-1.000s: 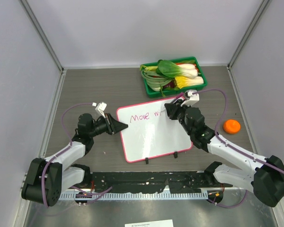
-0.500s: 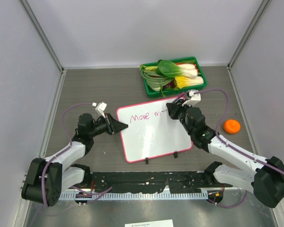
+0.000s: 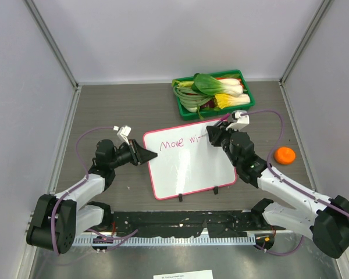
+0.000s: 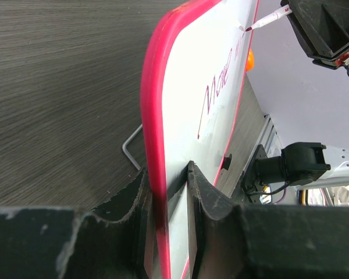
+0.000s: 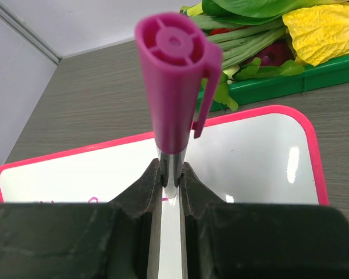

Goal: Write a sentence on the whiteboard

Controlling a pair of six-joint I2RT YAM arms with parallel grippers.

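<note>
The whiteboard (image 3: 189,163), white with a pink-red frame and two black feet, stands mid-table with "Move wi" in magenta along its top. My left gripper (image 3: 151,155) is shut on its left edge; the left wrist view shows the pink frame (image 4: 154,145) between the jaws. My right gripper (image 3: 210,136) is shut on a magenta marker (image 5: 174,99), cap end toward the camera. The marker's tip (image 4: 251,27) touches the board near its top edge, right of the writing. The board also shows in the right wrist view (image 5: 256,163).
A green tray (image 3: 246,103) of bok choy and other vegetables stands just behind the board. An orange round object (image 3: 285,155) lies at the right. Grey walls close in the table on the left, right and back.
The right gripper has shifted slightly right with the marker, adding a short stroke after "wi". The left gripper and the board have not moved.
</note>
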